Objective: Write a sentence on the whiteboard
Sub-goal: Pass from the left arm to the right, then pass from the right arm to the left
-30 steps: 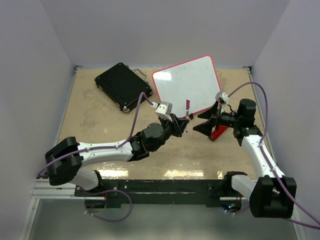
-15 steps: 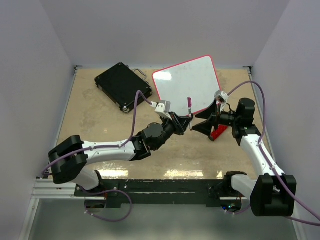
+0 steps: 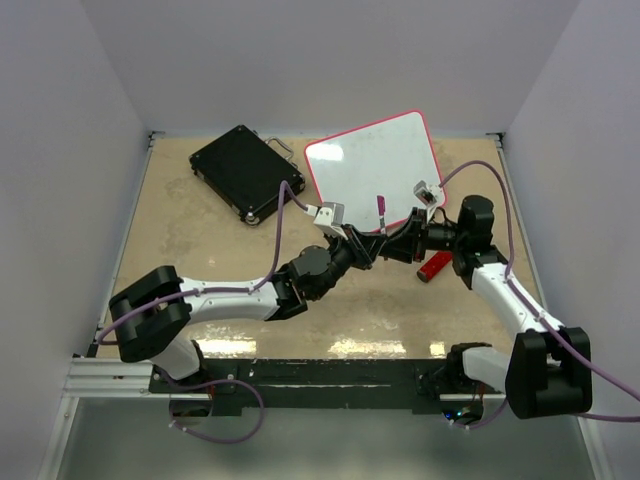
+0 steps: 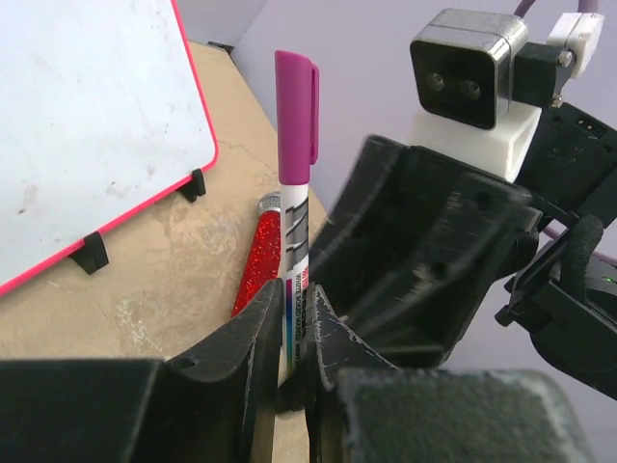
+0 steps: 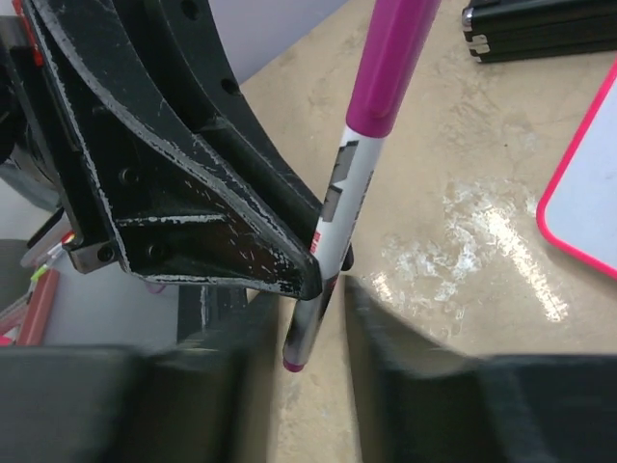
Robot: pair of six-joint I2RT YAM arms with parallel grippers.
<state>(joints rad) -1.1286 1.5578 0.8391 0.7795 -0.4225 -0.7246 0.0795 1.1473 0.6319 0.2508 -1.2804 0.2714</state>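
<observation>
Magenta cap (image 4: 296, 116) up top, and the marker (image 4: 297, 227) stands upright, pinched low on its barrel by the left gripper (image 4: 294, 318). Facing it is the right gripper (image 5: 310, 313), its blurred fingers (image 5: 255, 333) spread either side of the marker's tail end with a sliver of gap showing, so no grip there as far as I can see. The whiteboard (image 3: 372, 170) lies on the surface (image 3: 190, 240) just beyond both grippers, and it is blank. A thick red tube (image 3: 433, 266) lies just under the right gripper.

This looks like the preparation step, either passing the marker across or bracing it so the cap can come off. Next the right gripper needs a firm pinch on the tail, clear of the left fingers. The cap must be off before the tip can reach the whiteboard.
</observation>
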